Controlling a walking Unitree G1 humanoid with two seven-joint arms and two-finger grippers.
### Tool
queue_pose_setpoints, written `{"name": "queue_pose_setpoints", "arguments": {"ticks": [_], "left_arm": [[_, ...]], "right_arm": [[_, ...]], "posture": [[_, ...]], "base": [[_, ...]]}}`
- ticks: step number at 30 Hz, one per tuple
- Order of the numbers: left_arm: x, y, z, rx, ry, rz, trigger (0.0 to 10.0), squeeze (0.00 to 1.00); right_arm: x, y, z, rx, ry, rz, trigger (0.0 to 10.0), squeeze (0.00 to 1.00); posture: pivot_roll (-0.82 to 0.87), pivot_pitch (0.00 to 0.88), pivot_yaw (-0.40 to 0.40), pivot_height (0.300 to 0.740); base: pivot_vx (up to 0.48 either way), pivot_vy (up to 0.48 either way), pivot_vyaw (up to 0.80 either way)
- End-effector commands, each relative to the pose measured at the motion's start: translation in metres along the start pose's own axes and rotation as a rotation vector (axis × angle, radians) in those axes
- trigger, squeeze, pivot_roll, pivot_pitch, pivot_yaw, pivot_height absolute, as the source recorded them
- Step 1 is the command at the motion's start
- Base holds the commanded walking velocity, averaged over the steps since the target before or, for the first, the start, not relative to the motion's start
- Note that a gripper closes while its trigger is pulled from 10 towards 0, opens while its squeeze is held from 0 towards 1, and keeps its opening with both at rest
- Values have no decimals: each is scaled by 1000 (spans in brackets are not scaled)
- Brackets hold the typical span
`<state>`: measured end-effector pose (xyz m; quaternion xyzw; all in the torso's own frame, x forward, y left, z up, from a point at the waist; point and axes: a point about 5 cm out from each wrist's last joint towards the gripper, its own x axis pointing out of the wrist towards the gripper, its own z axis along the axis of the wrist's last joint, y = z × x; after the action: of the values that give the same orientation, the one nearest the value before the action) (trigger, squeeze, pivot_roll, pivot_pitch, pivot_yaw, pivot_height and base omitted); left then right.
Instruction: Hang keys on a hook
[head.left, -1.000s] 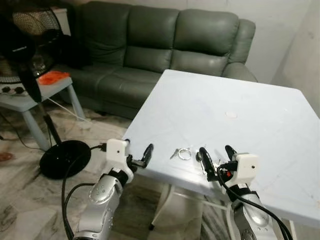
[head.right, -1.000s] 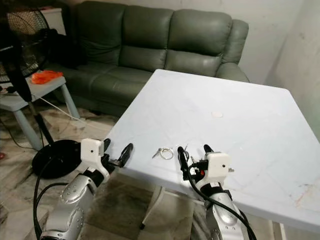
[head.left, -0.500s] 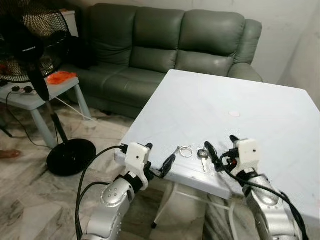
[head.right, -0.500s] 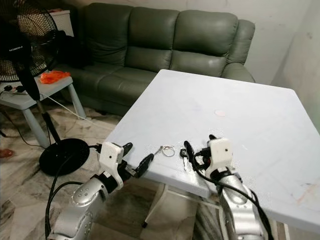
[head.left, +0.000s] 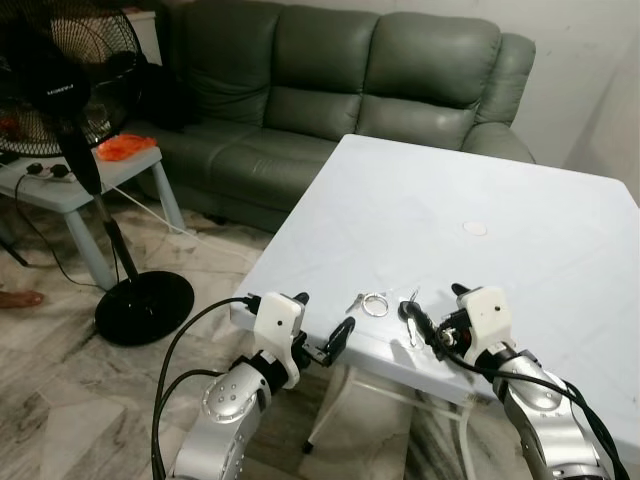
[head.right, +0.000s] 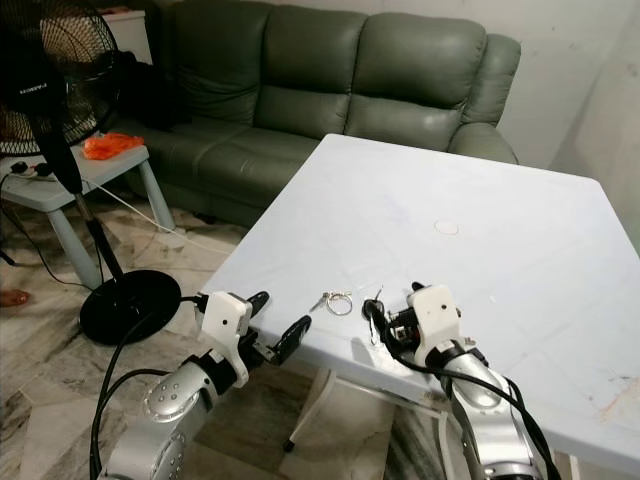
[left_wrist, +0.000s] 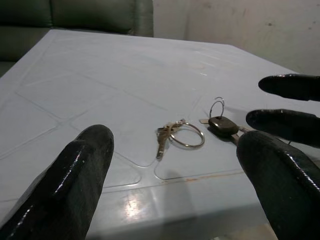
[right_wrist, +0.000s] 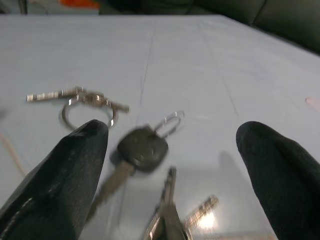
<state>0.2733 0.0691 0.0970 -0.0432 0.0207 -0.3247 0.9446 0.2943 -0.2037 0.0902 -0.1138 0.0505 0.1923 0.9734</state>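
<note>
A silver key ring (head.left: 372, 304) with small keys lies near the front left corner of the white table (head.left: 520, 190). Just to its right lies a bunch with a black-headed key (head.left: 409, 312). My right gripper (head.left: 432, 303) is open and low over the table, its left finger by the black-headed key (right_wrist: 142, 147), not touching it. My left gripper (head.left: 322, 318) is open at the table's front edge, level with the top, facing the key ring (left_wrist: 182, 135). The right gripper's fingertips (left_wrist: 287, 122) show beyond the black key (left_wrist: 222, 125).
A green sofa (head.left: 330, 90) stands behind the table. A black standing fan (head.left: 70, 90) and a small side table (head.left: 60, 190) with an orange thing (head.left: 125, 147) are at the left. A small white disc (head.left: 475, 228) lies farther back on the table.
The view has shifted. My right gripper has moved down, its left finger by the black-headed key. My left gripper has come right, up to the table's edge.
</note>
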Motion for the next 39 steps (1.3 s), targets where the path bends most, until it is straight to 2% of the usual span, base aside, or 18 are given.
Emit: {"name": "queue_pose_setpoints", "arguments": {"ticks": [1, 6, 7, 8, 9, 12, 13, 15, 16, 34, 35, 36, 37, 38, 39], "left_arm": [[0, -4, 3, 8, -5, -17, 10000, 0], [1, -6, 2, 10, -4, -22, 10000, 0], [1, -6, 2, 10, -3, -22, 10000, 0], [1, -6, 2, 10, -4, -23, 10000, 0], [1, -6, 2, 10, -4, -24, 10000, 0], [1, -7, 2, 11, -3, -26, 10000, 0], [1, -7, 3, 12, -3, -26, 10000, 0], [1, -7, 3, 12, -2, -25, 10000, 0], [1, -7, 3, 12, -2, -25, 10000, 0], [2, -6, 3, 17, 1, -20, 10000, 0], [2, -5, 3, 17, 1, -20, 10000, 0], [2, -6, 4, 17, 1, -20, 10000, 0], [2, -6, 4, 18, 0, -21, 10000, 0], [2, -6, 4, 18, 0, -22, 10000, 0], [2, -6, 4, 18, 0, -22, 10000, 0]], "right_arm": [[-5, -7, -6, 8, 21, 6, 10000, 0], [-14, -10, -13, 41, 37, 65, 10000, 0], [-15, -11, -14, 41, 38, 72, 9608, 0], [-16, -12, -16, 33, 49, 75, 9882, 0], [-18, -13, -19, 29, 62, 83, 9451, 0], [-21, -16, -22, 43, 70, 107, 9059, 0], [-22, -17, -21, 47, 62, 123, 4510, 0], [-23, -18, -20, 36, 55, 123, 4235, 0], [-24, -18, -19, 46, 45, 131, 0, 0], [-27, -21, -22, 65, 38, 154, 0, 0], [-27, -21, -23, 77, 49, 155, 2588, 0], [-27, -21, -23, 79, 50, 158, 4667, 0], [-27, -21, -23, 78, 51, 157, 7843, 0], [-27, -21, -24, 85, 53, 158, 7882, 0], [-27, -21, -24, 81, 52, 160, 9020, 0]], "posture": [[31, 0, -51, 740], [26, 0, -51, 740], [26, 0, -51, 740], [26, 0, -51, 740], [23, 0, -49, 740], [21, 0, -48, 740], [21, 0, -48, 740], [20, 0, -48, 740], [20, 0, -48, 740], [21, 0, -47, 740], [20, 0, -47, 740], [20, 0, -49, 740], [20, 0, -48, 740], [20, 0, -48, 740], [20, 0, -48, 740]], "base": [[0, 0, 0], [0, 0, 0], [0, 0, 0], [0, 0, 0], [0, 0, 0], [0, 0, 0], [0, 0, 0], [0, 0, 0], [0, 0, 0], [0, 0, 0], [0, 0, 0], [0, 0, 0], [0, 0, 0], [0, 0, 0], [0, 0, 0]]}}
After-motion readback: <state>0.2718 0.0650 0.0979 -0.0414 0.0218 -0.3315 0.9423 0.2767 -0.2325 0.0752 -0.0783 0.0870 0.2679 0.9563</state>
